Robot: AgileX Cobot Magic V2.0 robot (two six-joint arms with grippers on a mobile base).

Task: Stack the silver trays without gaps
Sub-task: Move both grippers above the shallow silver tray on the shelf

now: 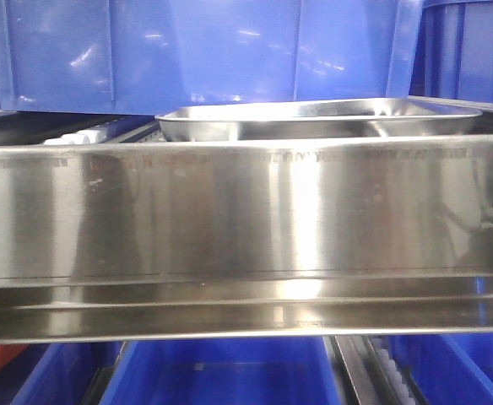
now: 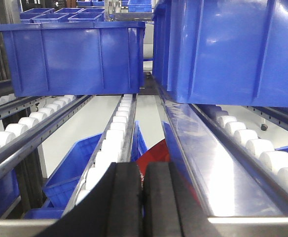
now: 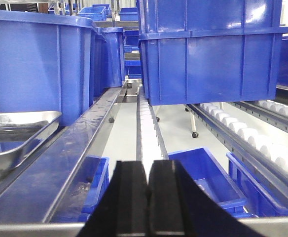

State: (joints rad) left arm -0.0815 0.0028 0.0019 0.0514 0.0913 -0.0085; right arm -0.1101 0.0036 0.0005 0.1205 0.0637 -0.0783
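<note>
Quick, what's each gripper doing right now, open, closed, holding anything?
Left gripper: closed, holding nothing.
Right gripper: closed, holding nothing.

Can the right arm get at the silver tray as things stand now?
Probably yes: the silver tray lies uncovered ahead-left of the right pincer, nothing between them, though the shut pincer must open first.

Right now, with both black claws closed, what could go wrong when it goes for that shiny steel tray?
The right gripper and left gripper are both shut and empty; reaching in like that would probably shove the shiny rectangular stainless-steel tray rather than grasp it.
The tray sits behind the long brushed-steel rail and close to a big blue plastic bin; an arm could bump either.
Its thin polished rim may slip.
</note>
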